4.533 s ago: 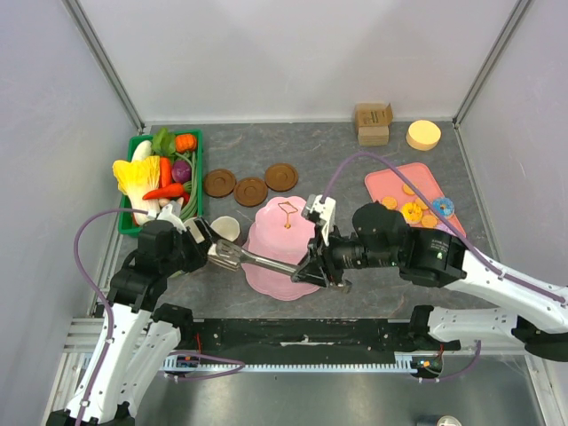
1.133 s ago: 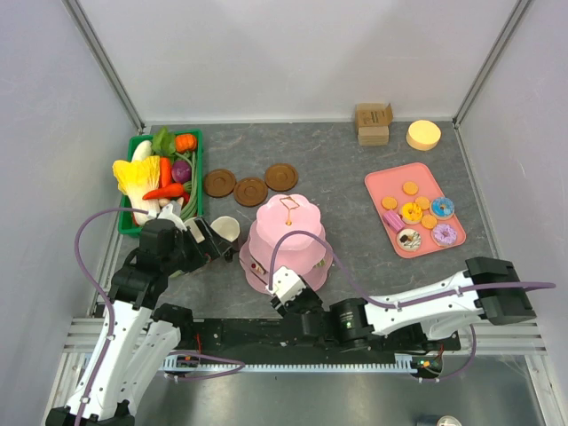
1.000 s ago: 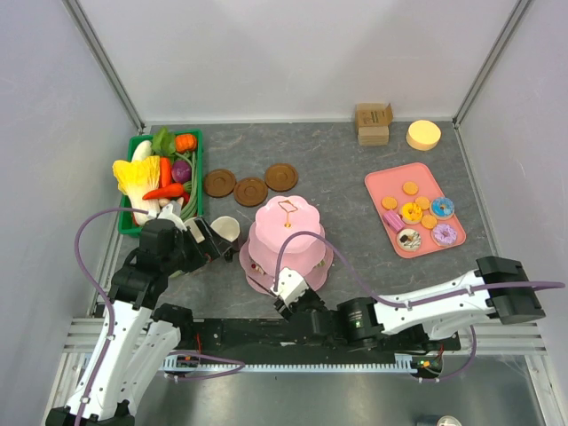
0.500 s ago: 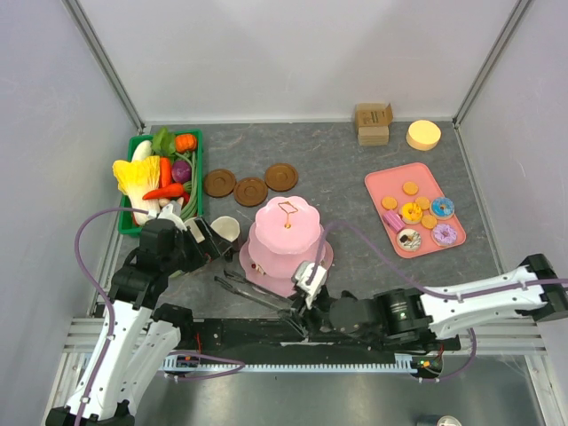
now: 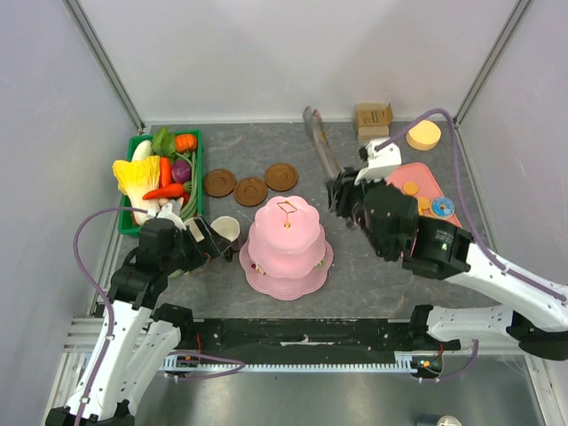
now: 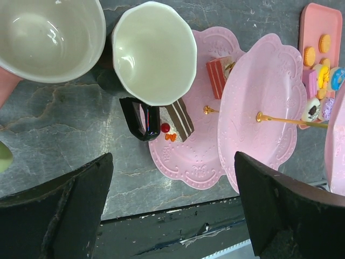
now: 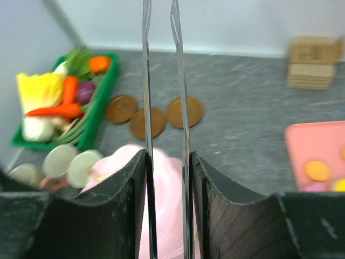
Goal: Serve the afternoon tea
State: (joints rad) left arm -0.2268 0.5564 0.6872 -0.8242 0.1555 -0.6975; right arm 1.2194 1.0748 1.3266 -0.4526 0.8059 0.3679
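A: Right, where do the edges fall?

B: Walls close in the worktop (image 5: 248, 146) at the back and both sides. A green basket (image 5: 198, 164) of toy vegetables (image 5: 160, 173) fills the back-left corner. The cardboard boxes (image 5: 373, 122) and the yellow disc (image 5: 424, 135) sit against the back edge near the right corner. Open grey surface runs along the back edge between basket and boxes, and again in front of the pink tray (image 5: 399, 173) toward the right edge.

A: And the tea things?

B: The pink tiered stand (image 5: 286, 235) is near the middle of the front edge, with cake bits (image 6: 218, 75) on its bottom tier. Three brown saucers (image 5: 250, 191) lie in a row just behind it, toward the basket. Left of the stand, the dark mug (image 6: 153, 51) has its handle at the bottom tier's rim, and the pink mug (image 6: 48, 38) is just beside it. An orange biscuit (image 5: 410, 187) shows on the tray, which the right arm partly covers.

A: The arms?

B: The right arm climbs from the front-right corner to above the tray's left end. The right tool (image 5: 340, 191) is clenched on a pair of tongs (image 5: 319, 146) that slant back and left, tips near the back edge beside the boxes. The left arm is folded at the front-left. The left tool (image 6: 172, 162) sits low by the mugs, released, its fingers spread wide toward the stand.
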